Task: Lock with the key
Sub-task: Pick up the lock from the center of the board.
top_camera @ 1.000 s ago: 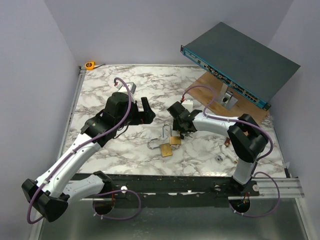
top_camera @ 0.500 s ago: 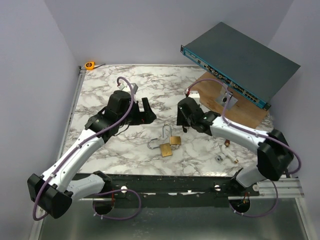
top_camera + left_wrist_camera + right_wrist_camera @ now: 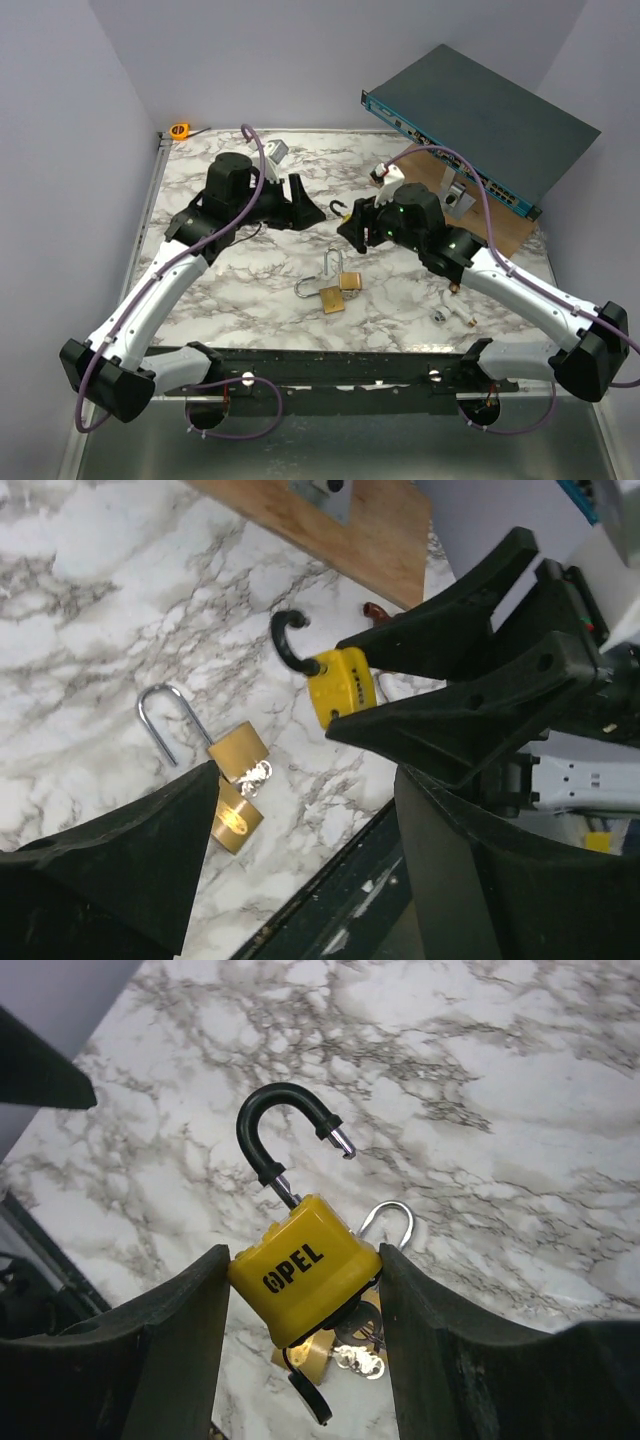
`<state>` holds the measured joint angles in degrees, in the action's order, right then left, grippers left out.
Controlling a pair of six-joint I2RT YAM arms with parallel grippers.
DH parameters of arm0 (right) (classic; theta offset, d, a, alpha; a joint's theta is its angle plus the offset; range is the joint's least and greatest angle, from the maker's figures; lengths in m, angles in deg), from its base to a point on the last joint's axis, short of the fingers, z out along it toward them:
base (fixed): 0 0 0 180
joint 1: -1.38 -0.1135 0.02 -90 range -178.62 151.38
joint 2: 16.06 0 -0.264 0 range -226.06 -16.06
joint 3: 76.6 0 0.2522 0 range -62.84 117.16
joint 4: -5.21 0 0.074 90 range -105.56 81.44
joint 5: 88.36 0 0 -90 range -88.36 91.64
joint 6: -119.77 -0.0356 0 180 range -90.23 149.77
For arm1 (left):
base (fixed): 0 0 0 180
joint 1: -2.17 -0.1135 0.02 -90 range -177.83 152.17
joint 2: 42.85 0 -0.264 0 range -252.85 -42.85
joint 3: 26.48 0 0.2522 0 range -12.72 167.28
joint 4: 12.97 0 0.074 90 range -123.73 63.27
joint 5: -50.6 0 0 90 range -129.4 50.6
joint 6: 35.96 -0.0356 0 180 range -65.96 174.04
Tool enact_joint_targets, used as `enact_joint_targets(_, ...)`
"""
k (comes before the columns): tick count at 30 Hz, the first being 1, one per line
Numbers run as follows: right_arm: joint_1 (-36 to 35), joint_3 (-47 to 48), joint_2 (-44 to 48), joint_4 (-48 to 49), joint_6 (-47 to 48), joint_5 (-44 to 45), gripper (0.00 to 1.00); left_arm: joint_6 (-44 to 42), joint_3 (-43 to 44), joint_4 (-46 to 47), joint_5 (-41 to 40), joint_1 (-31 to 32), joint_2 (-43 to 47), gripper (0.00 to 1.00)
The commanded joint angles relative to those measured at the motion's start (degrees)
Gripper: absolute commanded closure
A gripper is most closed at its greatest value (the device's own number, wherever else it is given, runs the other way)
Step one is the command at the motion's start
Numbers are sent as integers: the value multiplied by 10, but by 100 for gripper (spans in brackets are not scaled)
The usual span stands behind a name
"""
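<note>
Right gripper [image 3: 352,222] pinches the yellow padlock [image 3: 305,1285] above the marble table [image 3: 200,175], shackle [image 3: 280,1120] open (nothing locked yet); left gripper [image 3: 312,205] hangs spread, empty, just beside it. Closing and key-turning are left.

2 white arms [image 3: 150,300], blk joints [image 3: 228,180], purple cables [image 3: 264,178]

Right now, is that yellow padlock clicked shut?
No. In the right wrist view the black shackle of the yellow padlock stands raised, its free end clear of the body.
</note>
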<state>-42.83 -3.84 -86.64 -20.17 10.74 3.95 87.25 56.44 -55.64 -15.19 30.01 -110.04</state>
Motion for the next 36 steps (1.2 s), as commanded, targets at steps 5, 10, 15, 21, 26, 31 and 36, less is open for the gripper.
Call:
enact_joint_targets(5, -4, 101, 21, -23, 32, -215, 83, -294, 47, 15, 56, 22, 84, 29)
enact_joint_targets(10, -4, 151, 32, -72, 34, -274, 83, -415, -29, 136, 104, 29, 173, 29)
enact_joint_targets(15, -4, 168, 46, -91, 30, -326, 83, -519, -81, 234, 173, 30, 201, 32)
enact_joint_targets(21, -4, 195, 52, -126, 31, -363, 83, -638, -144, 341, 182, 56, 233, 34)
enact_joint_targets(26, -4, 206, 55, -146, 36, -375, 84, -727, -118, 268, 141, 107, 217, 37)
enact_joint_targets(31, -4, 204, 58, -152, 41, -359, 84, -729, -117, 272, 137, 138, 218, 46)
enact_joint_targets(36, -4, 213, 62, -156, 45, -358, 84, -751, -113, 233, 117, 147, 208, 54)
